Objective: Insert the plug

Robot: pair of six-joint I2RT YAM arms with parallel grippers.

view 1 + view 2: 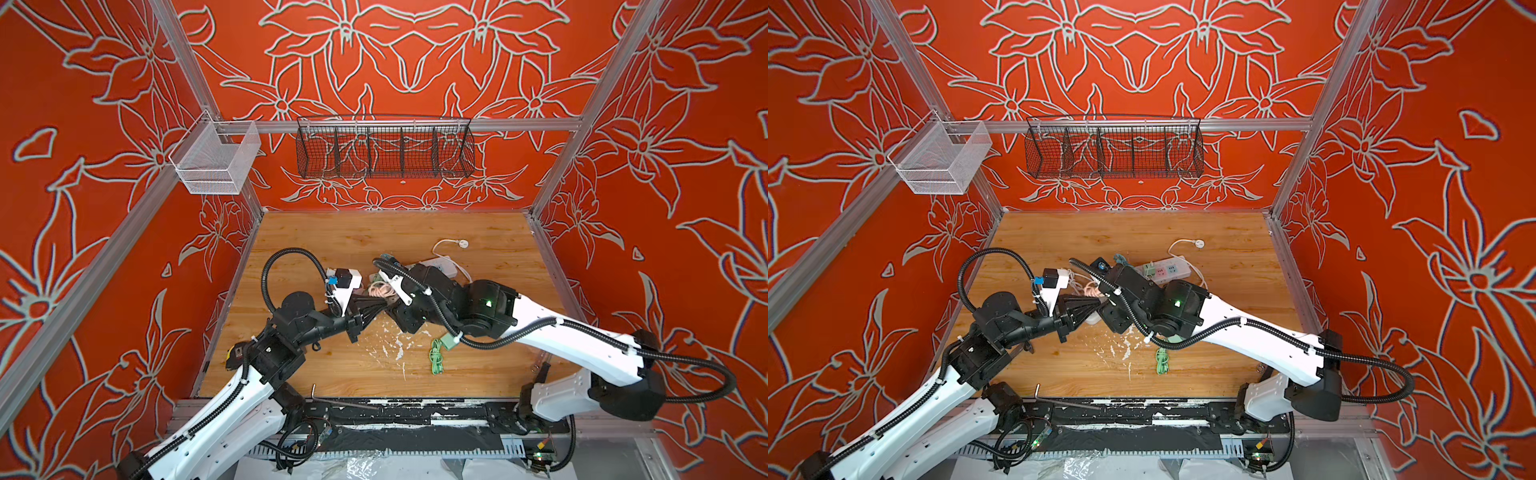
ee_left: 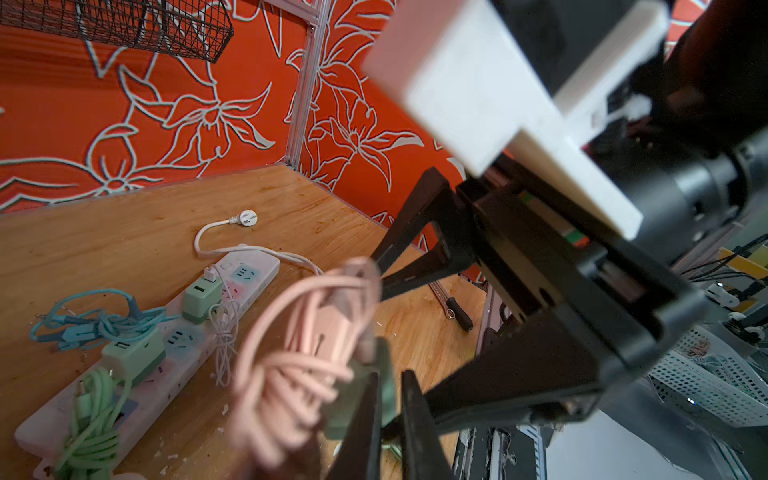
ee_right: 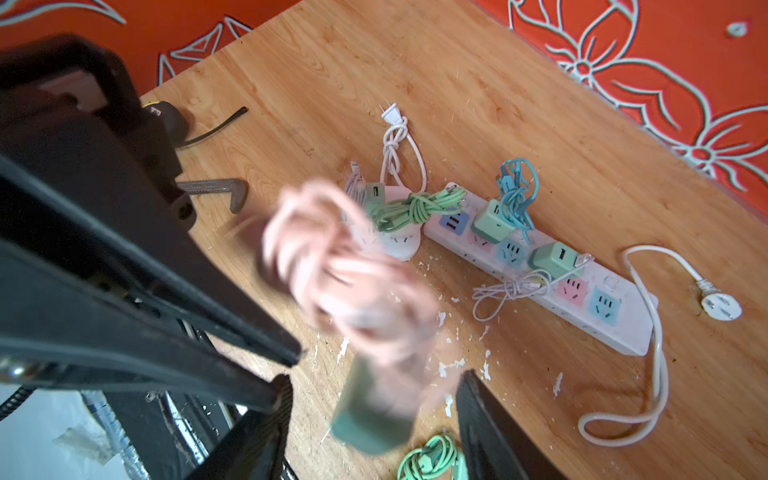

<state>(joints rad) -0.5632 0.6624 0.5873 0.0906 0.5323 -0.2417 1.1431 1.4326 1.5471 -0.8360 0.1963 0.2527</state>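
Observation:
The plug [image 3: 370, 419] is a green adapter with a bundled pink cable [image 3: 332, 257] on it, hanging above the table's middle. My left gripper [image 2: 390, 378] is nearly shut and empty beside the plug [image 2: 353, 399], below the pink cable [image 2: 299, 332]. My right gripper [image 3: 376, 382] is open, a finger on each side of the plug with gaps showing. In both top views the grippers meet under the pink cable [image 1: 379, 289] [image 1: 1092, 289]. The white power strip [image 3: 623, 332] [image 2: 249, 270] [image 1: 1177, 266] lies behind them.
Two green adapters [image 3: 492, 220] sit in the strip with blue and white cables. A round white socket [image 3: 399, 245] carries a green cable. A loose green cable [image 1: 436, 357] lies near the front. A wrench [image 3: 220, 189] and wire baskets [image 1: 384, 147] are around.

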